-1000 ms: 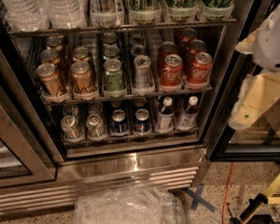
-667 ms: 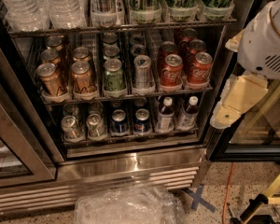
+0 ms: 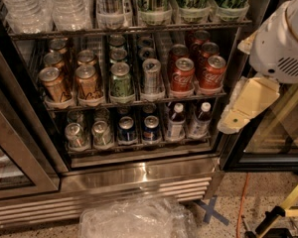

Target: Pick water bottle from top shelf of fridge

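Two water bottles front the top shelf, easy to reach. The tool waits right of the fridge; its grip is open.

The fridge is open across the centre of the frame, its racks exposed. The top shelf along the upper edge is packed: water bottles stand side by side at upper left, with tall cans just beside them. The gripper hangs at right, outside the opening and before the right glass door. A crumpled plastic sheet lies on the floor at bottom centre.
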You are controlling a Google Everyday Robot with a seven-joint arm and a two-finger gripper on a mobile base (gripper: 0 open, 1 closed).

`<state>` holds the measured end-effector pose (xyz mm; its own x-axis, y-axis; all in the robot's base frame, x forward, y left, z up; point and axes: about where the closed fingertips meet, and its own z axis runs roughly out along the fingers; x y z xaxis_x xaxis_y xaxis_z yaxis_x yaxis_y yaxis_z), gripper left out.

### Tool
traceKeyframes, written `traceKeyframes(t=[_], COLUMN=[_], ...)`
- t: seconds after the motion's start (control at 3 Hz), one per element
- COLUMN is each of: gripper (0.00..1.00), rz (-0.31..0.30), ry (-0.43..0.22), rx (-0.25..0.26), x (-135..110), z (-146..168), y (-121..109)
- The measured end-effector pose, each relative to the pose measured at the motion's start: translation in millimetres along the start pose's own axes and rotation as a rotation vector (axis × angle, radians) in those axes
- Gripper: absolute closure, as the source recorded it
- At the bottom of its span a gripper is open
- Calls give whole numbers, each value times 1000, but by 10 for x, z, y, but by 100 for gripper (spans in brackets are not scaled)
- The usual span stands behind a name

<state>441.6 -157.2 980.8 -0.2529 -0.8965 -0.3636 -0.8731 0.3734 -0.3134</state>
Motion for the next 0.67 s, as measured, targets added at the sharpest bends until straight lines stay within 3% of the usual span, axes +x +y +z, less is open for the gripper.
traceKeyframes(t=[0.33, 0.67], gripper=[0, 0], rz=[32, 51], ry=[-93, -229], rx=[12, -1], x=[-300, -699], z=[31, 29], y=[18, 29])
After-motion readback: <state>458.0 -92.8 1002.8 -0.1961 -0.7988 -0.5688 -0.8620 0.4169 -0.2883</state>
